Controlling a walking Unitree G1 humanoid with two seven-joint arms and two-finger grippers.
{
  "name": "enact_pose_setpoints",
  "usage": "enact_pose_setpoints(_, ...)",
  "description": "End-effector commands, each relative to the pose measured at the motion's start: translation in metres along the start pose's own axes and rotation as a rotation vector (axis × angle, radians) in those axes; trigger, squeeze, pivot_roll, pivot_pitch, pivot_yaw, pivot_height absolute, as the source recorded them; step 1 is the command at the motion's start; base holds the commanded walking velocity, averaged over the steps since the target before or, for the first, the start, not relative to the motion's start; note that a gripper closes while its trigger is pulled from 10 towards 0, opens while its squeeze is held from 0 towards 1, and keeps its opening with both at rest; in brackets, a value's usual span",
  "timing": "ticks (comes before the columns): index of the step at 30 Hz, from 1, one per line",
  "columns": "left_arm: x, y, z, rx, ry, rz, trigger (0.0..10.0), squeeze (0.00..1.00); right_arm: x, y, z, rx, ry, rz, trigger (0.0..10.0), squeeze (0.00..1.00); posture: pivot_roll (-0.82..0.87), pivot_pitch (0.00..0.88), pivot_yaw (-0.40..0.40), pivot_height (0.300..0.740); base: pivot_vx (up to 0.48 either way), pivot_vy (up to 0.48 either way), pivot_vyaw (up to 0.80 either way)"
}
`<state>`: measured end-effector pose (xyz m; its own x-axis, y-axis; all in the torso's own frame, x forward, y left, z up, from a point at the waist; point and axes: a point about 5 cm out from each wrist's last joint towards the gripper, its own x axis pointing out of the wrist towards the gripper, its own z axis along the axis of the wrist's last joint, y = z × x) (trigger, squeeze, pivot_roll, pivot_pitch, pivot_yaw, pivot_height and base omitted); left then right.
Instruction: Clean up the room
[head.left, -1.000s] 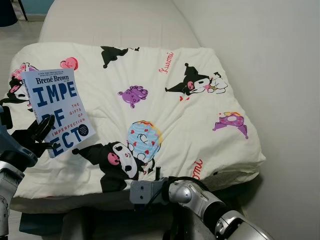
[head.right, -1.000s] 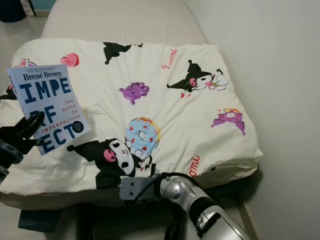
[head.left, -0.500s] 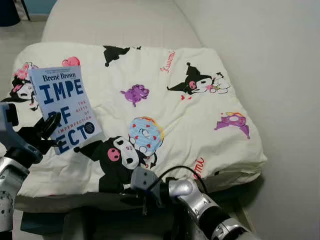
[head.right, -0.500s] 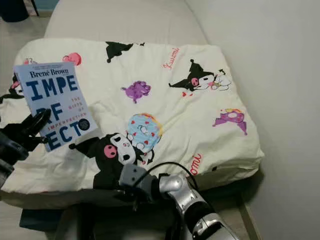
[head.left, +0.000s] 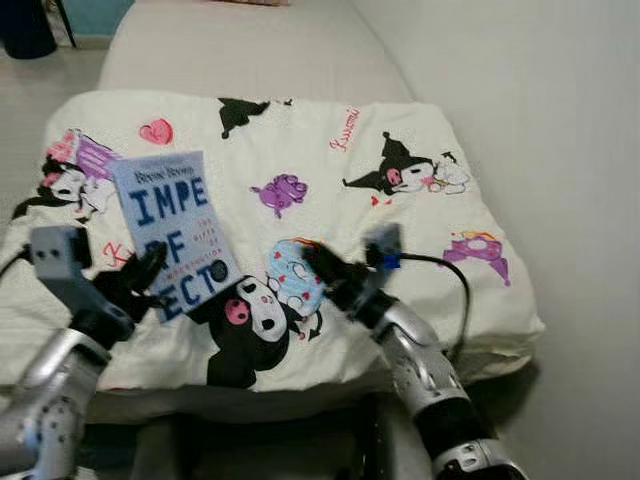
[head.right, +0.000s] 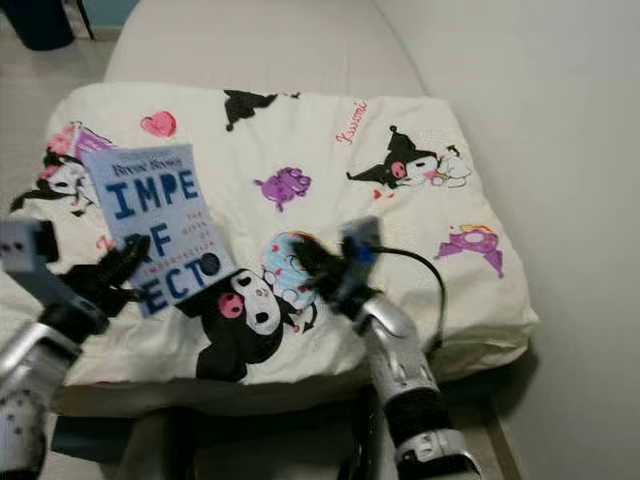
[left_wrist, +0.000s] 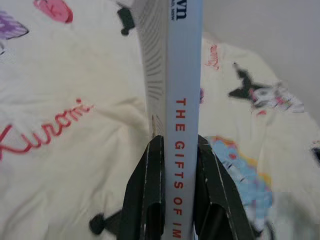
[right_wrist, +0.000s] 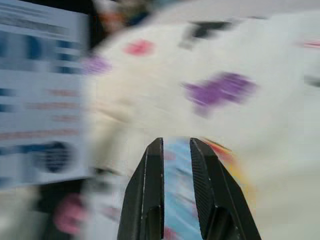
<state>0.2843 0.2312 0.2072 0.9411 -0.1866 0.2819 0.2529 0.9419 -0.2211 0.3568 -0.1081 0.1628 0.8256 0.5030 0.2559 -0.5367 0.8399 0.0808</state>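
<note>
A light-blue paperback book, "The Gifts of Imperfection", stands upright over the left part of a cream blanket printed with cartoon figures. My left gripper is shut on its lower edge. In the left wrist view the two fingers clamp the book's spine. My right gripper hovers low over the blue doughnut print near the blanket's middle. The right wrist view is blurred and shows its fingers a narrow gap apart with nothing held between them.
The blanket lies on a beige bed that runs away from me. A plain wall closes the right side. Bare floor and a dark object lie at the far left. A black cable loops off my right wrist.
My right arm has swung up from below the bed's front edge and now reaches over the blanket. The left gripper has carried the book to the right. The camera has shifted a little.
</note>
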Motion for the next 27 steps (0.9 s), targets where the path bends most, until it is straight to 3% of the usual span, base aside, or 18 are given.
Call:
enact_pose_setpoints(1, 0.000, -0.014, 0.001, 0.027, -0.039, -0.019, 0.0, 0.00, -0.018, -0.006, -0.016, -0.032, 0.054, -0.089, 10.0, 0.00, 0.07, 0.253, -0.093, 0.548, 0.000, 0.000, 0.00)
enact_pose_setpoints(10, 0.005, -0.020, -0.017, 0.033, -0.018, 0.046, 0.0, 0.00, -0.044, -0.010, -0.031, -0.078, 0.113, -0.232, 10.0, 0.00, 0.07, 0.224, -0.080, 0.548, 0.000, 0.000, 0.00)
enact_pose_setpoints(11, 0.007, -0.021, -0.022, 0.038, -0.002, 0.069, 3.5, 0.00, -0.048, -0.013, -0.037, -0.066, 0.130, -0.267, 10.0, 0.00, 0.08, 0.209, -0.076, 0.548, 0.000, 0.000, 0.00)
enact_pose_setpoints(13, 0.009, -0.022, -0.025, 0.044, 0.009, 0.082, 3.5, 0.00, -0.051, -0.014, -0.040, -0.055, 0.141, -0.287, 10.0, 0.00, 0.08, 0.209, -0.076, 0.548, 0.000, 0.000, 0.00)
enact_pose_setpoints(14, 0.012, -0.022, -0.029, 0.066, 0.029, 0.096, 10.0, 0.00, -0.052, -0.016, -0.044, -0.045, 0.156, -0.298, 10.0, 0.00, 0.07, 0.202, -0.077, 0.548, 0.000, 0.000, 0.00)
enact_pose_setpoints(21, 0.009, -0.019, -0.039, 0.189, 0.115, 0.148, 10.0, 0.00, -0.054, -0.014, -0.047, -0.063, 0.186, -0.309, 10.0, 0.00, 0.05, 0.201, -0.082, 0.558, 0.000, 0.000, 0.00)
enact_pose_setpoints(27, 0.001, -0.022, -0.047, 0.215, 0.139, 0.144, 10.0, 0.00, -0.055, -0.010, -0.047, -0.070, 0.193, -0.315, 10.0, 0.00, 0.05, 0.200, -0.084, 0.573, 0.000, 0.000, 0.00)
